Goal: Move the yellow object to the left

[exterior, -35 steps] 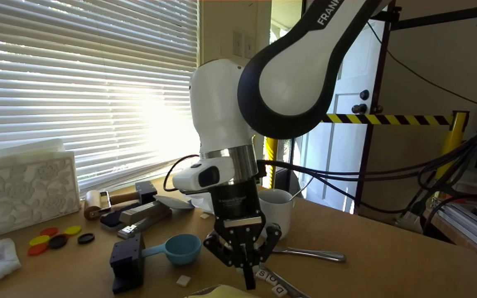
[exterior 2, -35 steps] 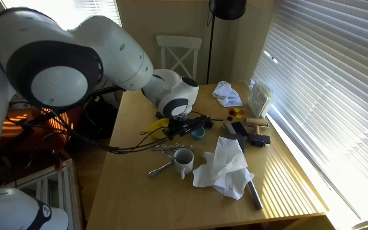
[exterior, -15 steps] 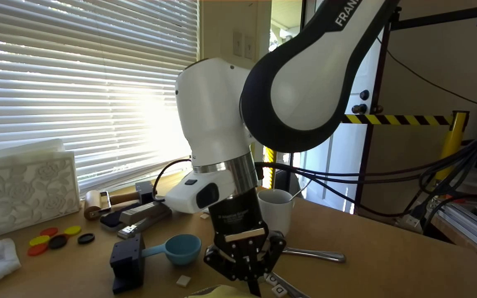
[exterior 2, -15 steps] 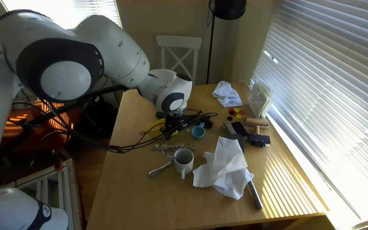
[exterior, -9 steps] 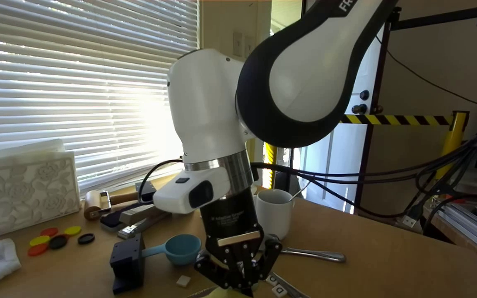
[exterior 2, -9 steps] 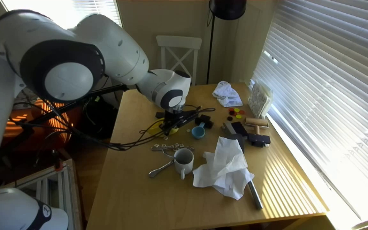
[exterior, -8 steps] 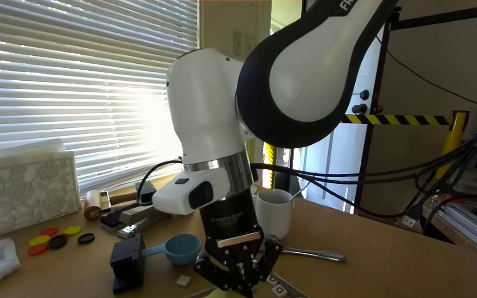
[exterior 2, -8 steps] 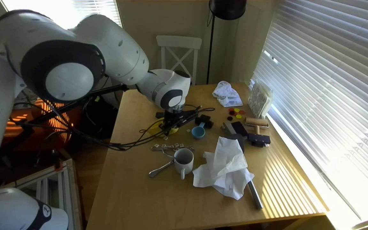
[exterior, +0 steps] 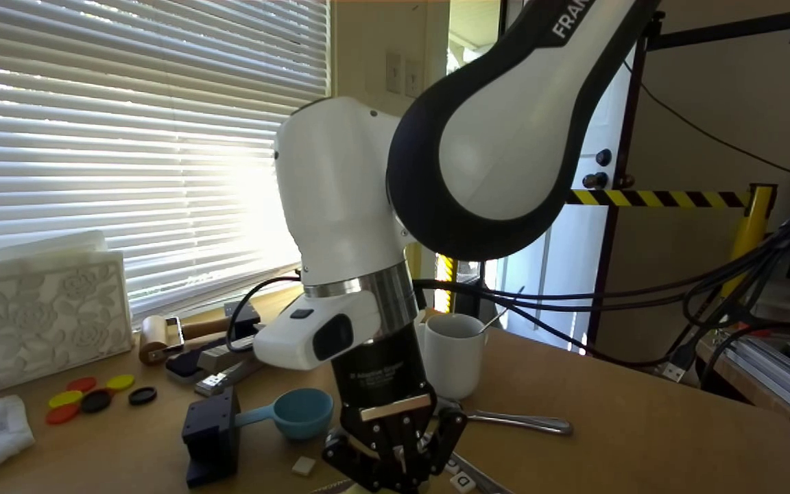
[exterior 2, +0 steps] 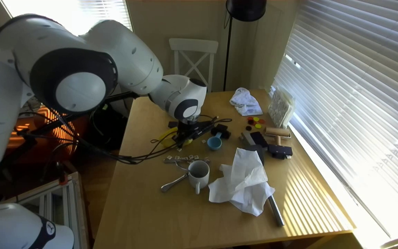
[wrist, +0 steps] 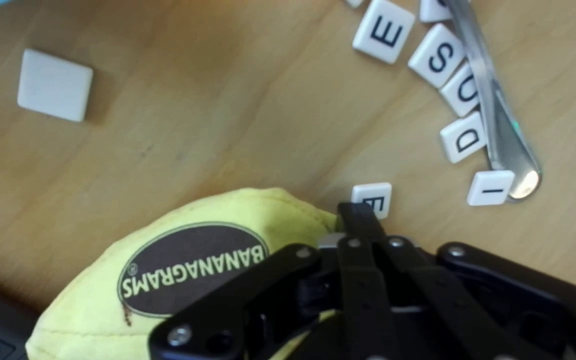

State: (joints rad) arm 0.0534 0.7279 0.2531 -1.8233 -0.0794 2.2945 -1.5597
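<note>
The yellow object is a soft banana-shaped pouch [wrist: 193, 270] with a dark oval BANANAGRAMS label, lying on the table at the lower left of the wrist view. In an exterior view it shows [exterior 2: 167, 141] partly behind cables and the gripper; the other exterior camera catches only a sliver at its bottom edge. My gripper [wrist: 360, 215] points down with its fingers together and nothing seen between them. Its fingertips are at the pouch's right end in the wrist view, seemingly against it. The gripper also shows in both exterior views [exterior: 405, 488] [exterior 2: 180, 146].
A lettered tile [wrist: 372, 192] lies just past the fingertips. More tiles and a metal utensil [wrist: 508, 145] lie to the right. A blank tile [wrist: 55, 85], blue scoop [exterior: 302, 412], black block [exterior: 210, 436] and white mug [exterior: 455, 357] stand nearby. Cables [exterior 2: 133, 159] hang beside the arm.
Over the last two seconds the gripper has come down and shifted slightly left in an exterior view, towards the pouch. Less of the pouch shows there. In the last half second it lowered slightly.
</note>
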